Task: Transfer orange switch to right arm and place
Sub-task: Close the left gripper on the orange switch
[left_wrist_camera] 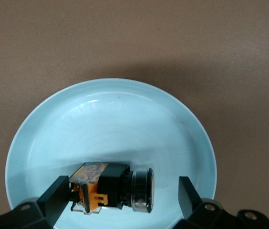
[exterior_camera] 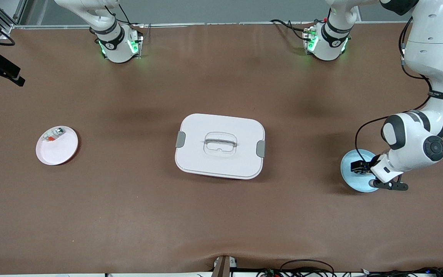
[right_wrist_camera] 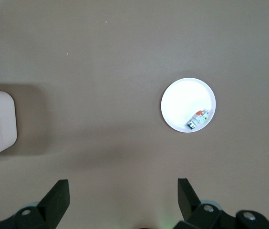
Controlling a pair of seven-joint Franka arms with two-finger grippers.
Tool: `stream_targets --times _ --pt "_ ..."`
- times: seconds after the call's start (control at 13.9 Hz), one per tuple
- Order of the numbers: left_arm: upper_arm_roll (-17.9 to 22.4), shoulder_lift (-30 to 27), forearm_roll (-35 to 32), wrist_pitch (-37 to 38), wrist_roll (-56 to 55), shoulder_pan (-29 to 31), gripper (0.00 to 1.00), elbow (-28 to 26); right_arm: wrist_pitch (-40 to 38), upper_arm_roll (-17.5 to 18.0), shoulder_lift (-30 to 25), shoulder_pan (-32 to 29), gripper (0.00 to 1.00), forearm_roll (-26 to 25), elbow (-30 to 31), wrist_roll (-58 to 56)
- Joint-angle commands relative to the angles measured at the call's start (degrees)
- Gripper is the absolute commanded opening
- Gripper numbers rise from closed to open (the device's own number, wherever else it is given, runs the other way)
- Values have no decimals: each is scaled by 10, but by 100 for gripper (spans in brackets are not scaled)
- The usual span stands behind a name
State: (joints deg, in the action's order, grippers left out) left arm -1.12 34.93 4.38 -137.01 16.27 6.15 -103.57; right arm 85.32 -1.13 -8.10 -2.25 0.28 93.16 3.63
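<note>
Orange switch [left_wrist_camera: 113, 187] lying sideways on pale blue plate [left_wrist_camera: 110, 100], long axis spanning the gap of the left gripper [left_wrist_camera: 120, 193], whose spread fingers are straddling it ungrasped.

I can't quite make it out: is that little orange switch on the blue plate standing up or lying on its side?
On its side. The orange switch lies flat in the blue plate, between the left gripper's open fingers.

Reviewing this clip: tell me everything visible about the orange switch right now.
The orange switch is a small push-button with a black cylindrical body, a silvery ring at its button end and orange-gold terminals at the other. It lies on its side in the pale blue plate, near the rim, at the left arm's end of the table. The left gripper hangs over it, open, its fingers straddling the switch without closing on it.
</note>
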Motion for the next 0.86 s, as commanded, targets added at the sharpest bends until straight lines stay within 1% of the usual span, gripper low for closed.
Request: stream_targets --times 0.0,0.79 --pt "1 2 3 -3 17 3 100 -4 5 2 -13 -3 100 3 13 -5" --pt "1 -8 4 3 19 2 100 1 5 2 -13 -3 100 3 13 -5"
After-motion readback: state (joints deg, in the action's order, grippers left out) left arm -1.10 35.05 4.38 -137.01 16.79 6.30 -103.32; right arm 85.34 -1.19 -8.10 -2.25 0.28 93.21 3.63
